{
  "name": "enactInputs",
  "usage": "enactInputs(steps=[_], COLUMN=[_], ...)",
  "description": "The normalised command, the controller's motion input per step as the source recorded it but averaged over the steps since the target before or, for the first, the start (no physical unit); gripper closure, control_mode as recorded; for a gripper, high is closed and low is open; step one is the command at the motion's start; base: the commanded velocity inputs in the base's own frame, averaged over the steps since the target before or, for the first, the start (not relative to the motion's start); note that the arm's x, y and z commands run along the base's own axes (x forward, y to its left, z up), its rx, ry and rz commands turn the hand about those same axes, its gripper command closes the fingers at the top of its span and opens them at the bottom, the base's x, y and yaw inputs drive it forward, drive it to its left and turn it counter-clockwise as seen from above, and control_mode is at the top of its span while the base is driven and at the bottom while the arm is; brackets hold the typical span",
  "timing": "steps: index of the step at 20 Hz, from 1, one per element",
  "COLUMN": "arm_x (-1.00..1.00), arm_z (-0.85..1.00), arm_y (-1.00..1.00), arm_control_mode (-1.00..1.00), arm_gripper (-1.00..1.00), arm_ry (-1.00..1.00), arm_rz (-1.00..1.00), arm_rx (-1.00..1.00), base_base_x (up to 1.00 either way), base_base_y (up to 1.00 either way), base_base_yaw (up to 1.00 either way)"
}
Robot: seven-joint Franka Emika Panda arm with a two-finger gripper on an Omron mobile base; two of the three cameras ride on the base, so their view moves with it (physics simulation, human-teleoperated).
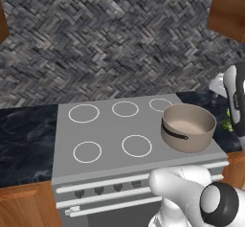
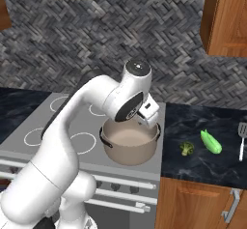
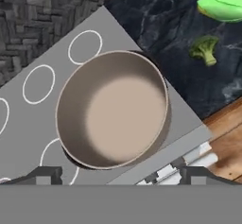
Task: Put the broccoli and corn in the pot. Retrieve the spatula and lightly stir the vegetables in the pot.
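Observation:
The beige pot (image 2: pixel 130 155) stands on the stove's front right burner with nothing in it; its dark handle points left. My gripper (image 3: pixel 120 176) hangs open above the pot (image 3: pixel 71 105), its two dark fingertips (image 3: pixel 47 175) spread wide and holding nothing. The white hand (image 2: pixel 147 111) sits high above the pot. On the dark counter right of the stove lie the small green broccoli (image 2: pixel 186 148) and, beyond it, the green-husked corn (image 2: pixel 211 141). The hand view shows both the broccoli (image 3: pixel 204 48) and the corn (image 3: pixel 222 6). The spatula (image 2: pixel 242 138) lies farthest right.
The grey stove top (image 1: pixel 110 125) has several ringed burners left of the pot (image 1: pixel 191 142). Dark marble counter (image 2: pixel 212 165) flanks the stove on both sides. A wooden wall cabinet (image 2: pixel 226 18) hangs above the right counter. My arm arches over the stove.

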Motion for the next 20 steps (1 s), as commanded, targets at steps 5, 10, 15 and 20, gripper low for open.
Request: enactInputs(steps=[5,10,15,20], arm_x=[0.00,0.01,0.23,0.26], arm_z=[0.00,-0.09,-0.31,-0.26], arm_y=[-0.84,-0.75,-0.25,-0.21], arm_control_mode=[-1.00,-1.00,-1.00,-1.00], arm_gripper=[-1.00,-1.00,-1.00,-1.00], arm_ry=[0.00,0.00,0.11,0.11], arm_rz=[-0.49,-0.52,-0.22,0.00], arm_rx=[0.03,0.00,0.00,0.00], base_base_x=[0.00,0.00,0.00,0.00], base_base_y=[0.00,0.00,0.00,0.00], base_base_yaw=[0.00,0.00,0.00,0.00])
